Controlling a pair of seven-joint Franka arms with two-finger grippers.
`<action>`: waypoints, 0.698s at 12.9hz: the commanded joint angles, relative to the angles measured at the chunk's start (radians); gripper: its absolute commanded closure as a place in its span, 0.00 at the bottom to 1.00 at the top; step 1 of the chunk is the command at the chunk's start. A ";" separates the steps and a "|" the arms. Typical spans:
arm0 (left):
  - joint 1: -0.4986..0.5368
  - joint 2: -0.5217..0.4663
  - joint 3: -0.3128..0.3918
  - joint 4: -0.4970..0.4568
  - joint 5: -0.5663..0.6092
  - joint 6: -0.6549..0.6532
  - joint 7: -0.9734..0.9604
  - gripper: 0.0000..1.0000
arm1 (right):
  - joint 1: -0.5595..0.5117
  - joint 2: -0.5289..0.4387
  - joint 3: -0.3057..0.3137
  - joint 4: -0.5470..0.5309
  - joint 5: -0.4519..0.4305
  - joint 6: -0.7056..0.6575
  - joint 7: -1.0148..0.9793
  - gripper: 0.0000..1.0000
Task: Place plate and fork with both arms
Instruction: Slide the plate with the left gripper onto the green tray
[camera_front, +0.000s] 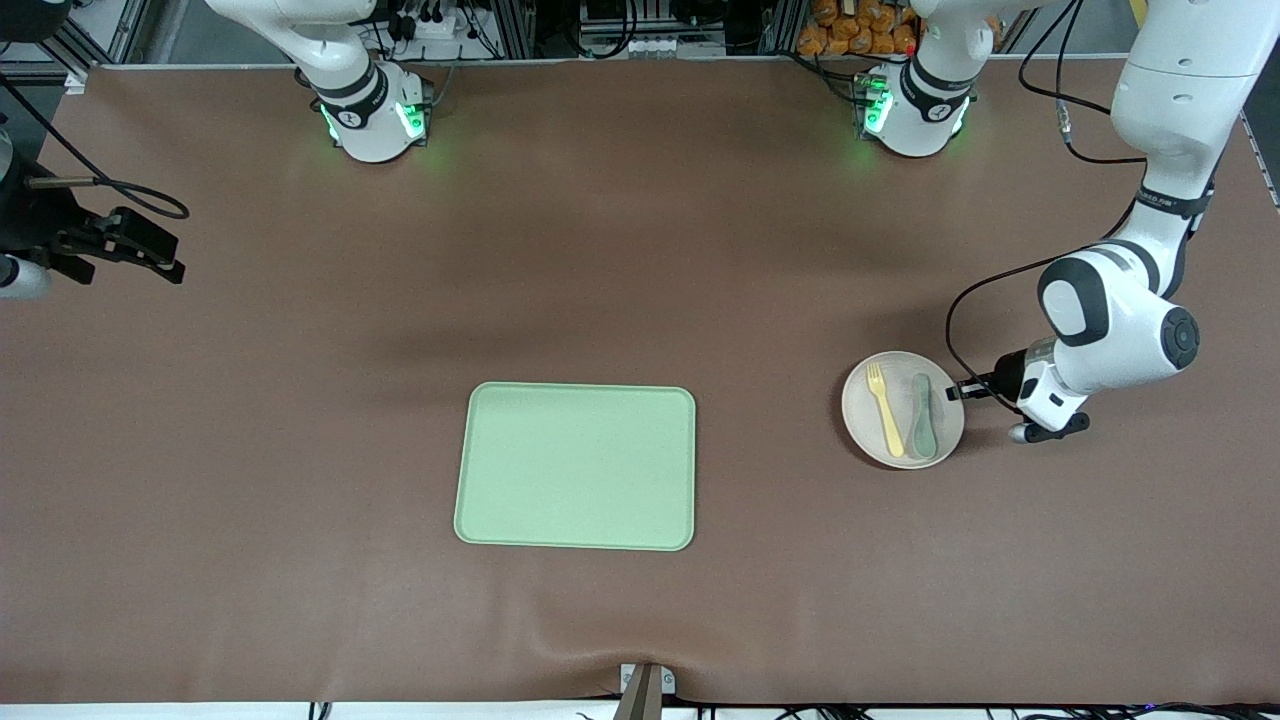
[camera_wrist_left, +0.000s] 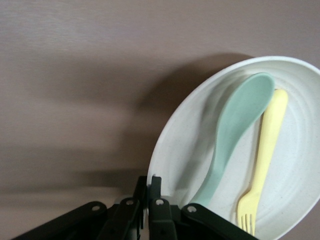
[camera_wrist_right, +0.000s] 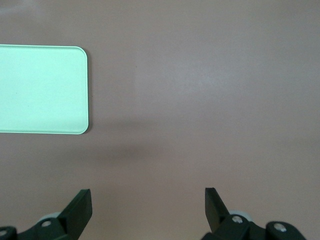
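Your left gripper sits low at the plate, on the rim that faces the left arm's end of the surface. In the left wrist view its fingers are clenched on that rim, one above the lip and one below, so treat the plate as grasped. The plate lies flat on the surface, well apart from the tray and toward the left arm's end of it. On the plate lie 2 utensils side by side: the fork and a spoon, the spoon the closer of the 2 to your fingers.

The step in hand looks like lifting the plate and carrying it to the tray. Do it well by keeping the plate level. Both utensils are loose and light, and I judge that any tilt will slide them toward the low rim or off it. Raise slowly and straight up, check that the rim does not pivot in the pinch, then travel low over the surface.

Aim for the end of the tray nearest the plate, so room stays for the fork beside it. Set the plate fully inside the tray's lip before you let go.

Your right gripper waits with its fingers released, spread wide, over bare surface at the right arm's end.
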 joint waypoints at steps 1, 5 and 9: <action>0.005 0.009 -0.048 0.032 -0.023 -0.019 0.014 1.00 | 0.004 -0.019 -0.007 -0.016 0.015 -0.003 -0.010 0.00; -0.013 0.012 -0.130 0.139 -0.023 -0.084 -0.017 1.00 | 0.004 -0.019 -0.007 -0.016 0.015 -0.003 -0.010 0.00; -0.120 0.040 -0.164 0.279 -0.022 -0.177 -0.162 1.00 | 0.004 -0.019 -0.007 -0.016 0.015 -0.003 -0.010 0.00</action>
